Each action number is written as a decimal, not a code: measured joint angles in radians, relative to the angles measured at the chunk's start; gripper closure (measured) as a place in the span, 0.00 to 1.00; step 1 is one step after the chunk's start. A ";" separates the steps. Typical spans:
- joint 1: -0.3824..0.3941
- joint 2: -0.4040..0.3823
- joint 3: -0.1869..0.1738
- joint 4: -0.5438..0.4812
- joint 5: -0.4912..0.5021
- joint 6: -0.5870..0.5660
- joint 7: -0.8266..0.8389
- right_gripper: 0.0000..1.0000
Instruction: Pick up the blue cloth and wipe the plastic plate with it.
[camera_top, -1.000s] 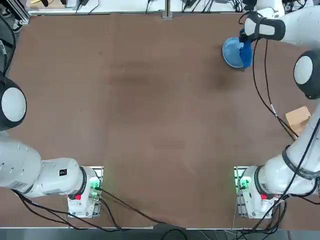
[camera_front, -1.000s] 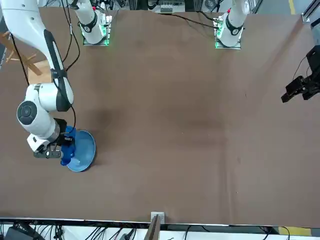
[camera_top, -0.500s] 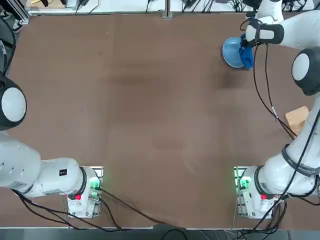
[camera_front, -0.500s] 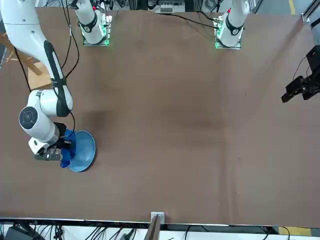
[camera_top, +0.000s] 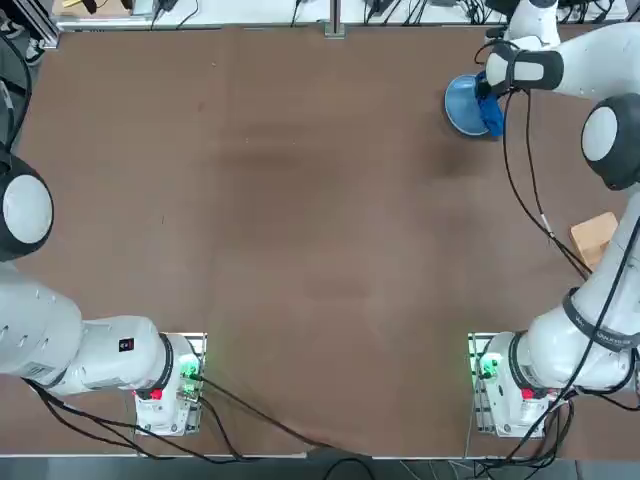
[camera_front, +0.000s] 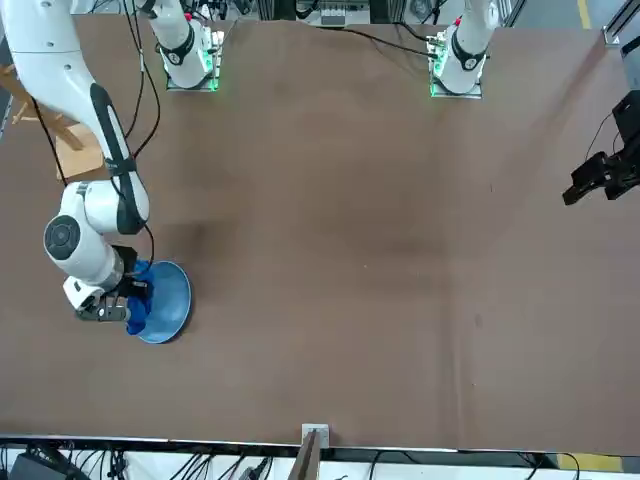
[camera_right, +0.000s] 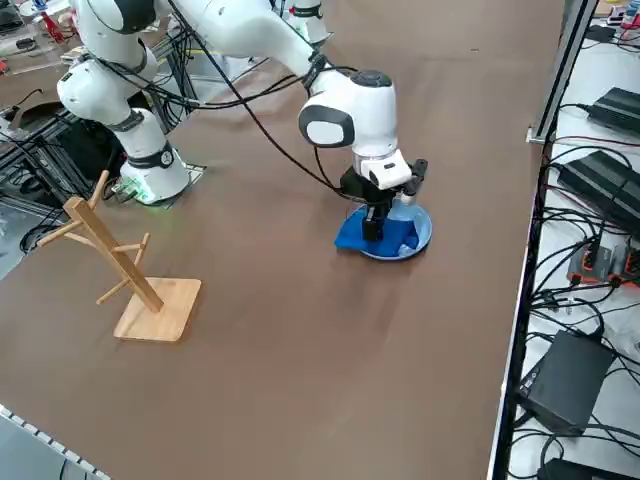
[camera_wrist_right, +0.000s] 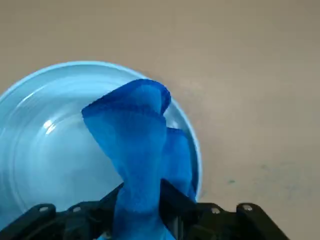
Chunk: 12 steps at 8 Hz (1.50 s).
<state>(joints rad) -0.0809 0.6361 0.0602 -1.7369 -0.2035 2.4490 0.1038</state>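
The plastic plate (camera_top: 462, 103), small, round and light blue, lies near the table's far right corner. My right gripper (camera_top: 487, 88) points down over the plate's right side and is shut on the blue cloth (camera_top: 491, 116). The cloth hangs from the fingers in a bunched fold and rests on the plate's rim. In the wrist view the cloth (camera_wrist_right: 138, 145) rises from between the fingertips of the gripper (camera_wrist_right: 142, 200) and drapes across the plate (camera_wrist_right: 50, 150). From the side, the cloth (camera_right: 376, 238) covers the near part of the plate (camera_right: 415, 232) below the gripper (camera_right: 374, 226).
A wooden rack (camera_right: 122, 272) stands on the table near its right edge, between the plate and my arm's base. The far table edge (camera_top: 330, 28) runs close behind the plate. My arm's cable (camera_top: 525, 190) trails over the table on the right.
My right gripper has lowered slightly over the plate's right side. It stays shut on the cloth.
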 joint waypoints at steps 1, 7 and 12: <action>0.000 0.007 0.002 0.000 0.001 0.000 0.002 0.77; 0.000 0.052 0.006 -0.011 0.006 0.098 0.035 0.77; -0.030 0.049 0.044 -0.016 0.008 0.096 0.040 0.77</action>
<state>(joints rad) -0.1106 0.6847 0.1047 -1.7533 -0.1958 2.5451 0.1441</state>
